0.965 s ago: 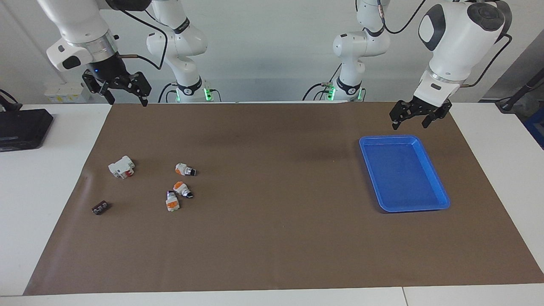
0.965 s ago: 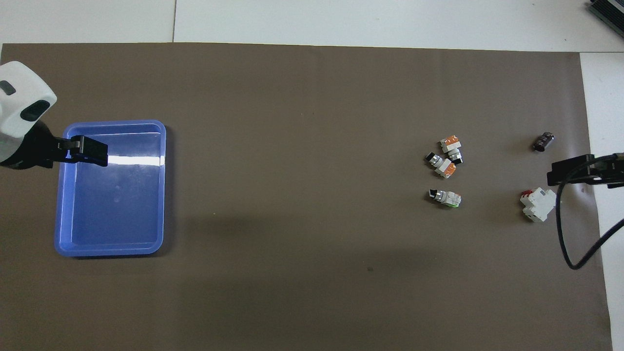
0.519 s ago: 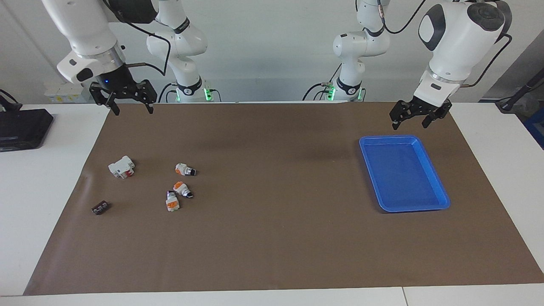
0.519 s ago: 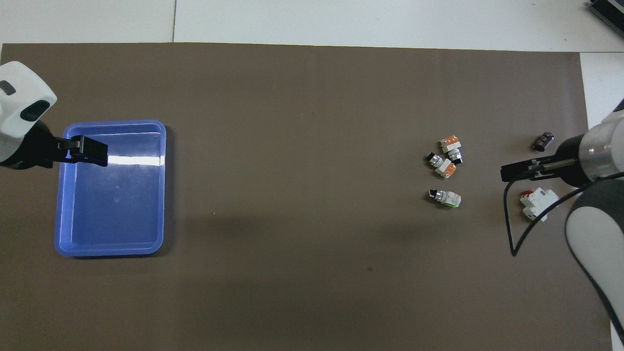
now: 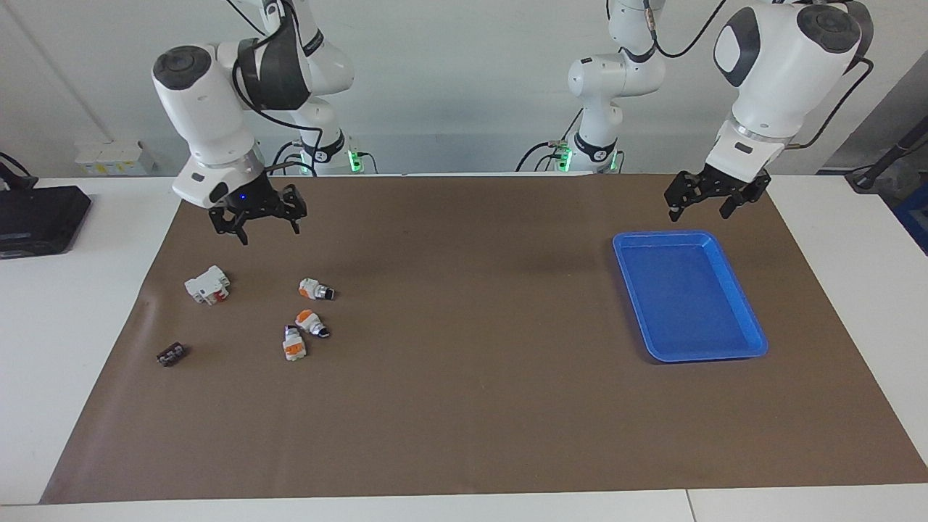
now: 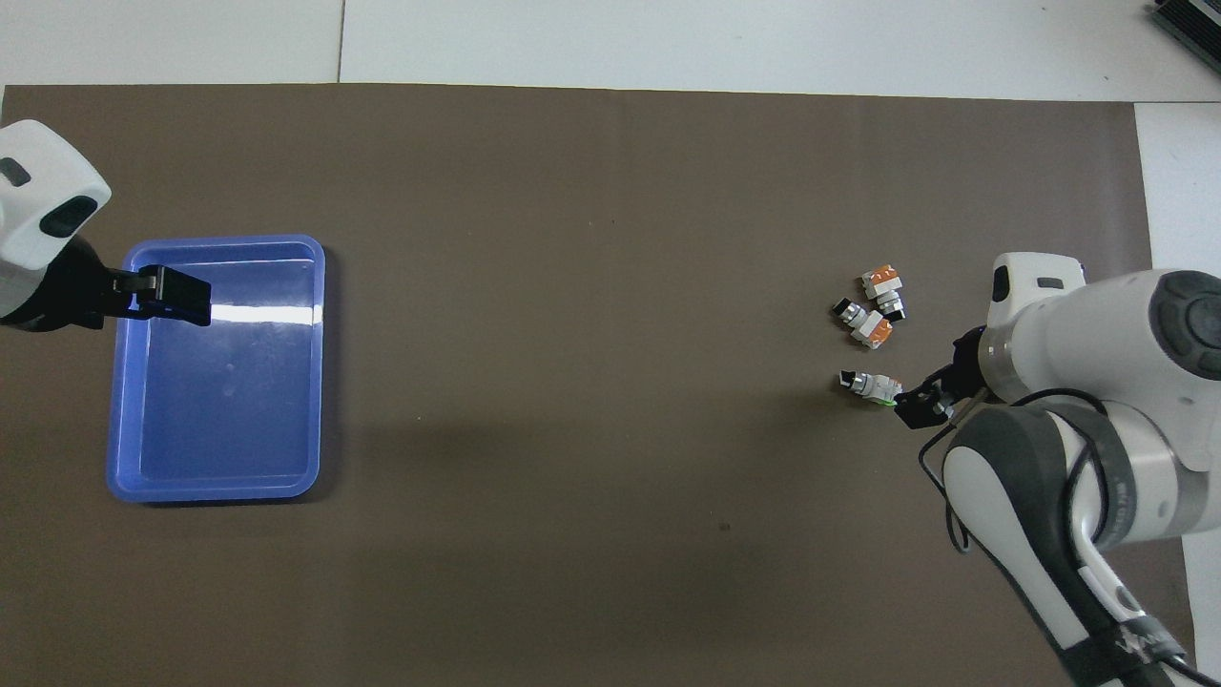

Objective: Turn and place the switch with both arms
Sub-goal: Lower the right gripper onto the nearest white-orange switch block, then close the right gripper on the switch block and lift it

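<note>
Three alike switches lie on the brown mat toward the right arm's end. The switch nearest the robots [image 5: 316, 290] [image 6: 870, 385] lies alone. The other two switches [image 5: 312, 322] [image 5: 293, 344] lie close together, farther out. My right gripper [image 5: 268, 230] [image 6: 918, 408] hangs open and empty above the mat, between the white block and the nearest switch, touching nothing. My left gripper [image 5: 699, 212] [image 6: 172, 294] waits open and empty over the blue tray [image 5: 707, 356] [image 6: 320, 382].
A larger white block with a red part [image 5: 207, 284] and a small dark flat piece [image 5: 171, 354] lie toward the right arm's end of the mat. A black device [image 5: 40, 217] sits off the mat there. The green-lit bases of my two arms stand at the robots' edge.
My right arm has swung in from the table's end and lowered, its gripper now low over the mat beside the nearest switch. The left arm and all the parts have not moved.
</note>
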Controlling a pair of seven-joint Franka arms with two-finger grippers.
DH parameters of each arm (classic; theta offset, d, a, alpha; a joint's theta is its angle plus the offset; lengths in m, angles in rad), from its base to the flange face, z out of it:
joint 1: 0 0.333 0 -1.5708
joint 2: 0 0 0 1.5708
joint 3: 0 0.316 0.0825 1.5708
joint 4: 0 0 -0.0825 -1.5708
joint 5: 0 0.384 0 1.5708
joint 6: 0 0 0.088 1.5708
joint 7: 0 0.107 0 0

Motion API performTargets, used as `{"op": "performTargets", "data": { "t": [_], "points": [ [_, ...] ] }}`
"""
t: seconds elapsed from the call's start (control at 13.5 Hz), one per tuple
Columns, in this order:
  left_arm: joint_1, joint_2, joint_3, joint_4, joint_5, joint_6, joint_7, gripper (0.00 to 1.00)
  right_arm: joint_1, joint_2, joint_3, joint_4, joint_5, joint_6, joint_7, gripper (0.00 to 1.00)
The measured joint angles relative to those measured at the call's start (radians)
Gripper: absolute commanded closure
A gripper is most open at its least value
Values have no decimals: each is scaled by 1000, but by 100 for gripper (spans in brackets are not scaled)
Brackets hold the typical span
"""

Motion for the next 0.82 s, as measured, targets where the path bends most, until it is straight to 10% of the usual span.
{"op": "performTargets", "data": {
  "t": [0.82],
  "points": [
    [0,0,0,0,0,0,0,0,-4,142,-4,-144,44,293,-309,0]
  ]
}}
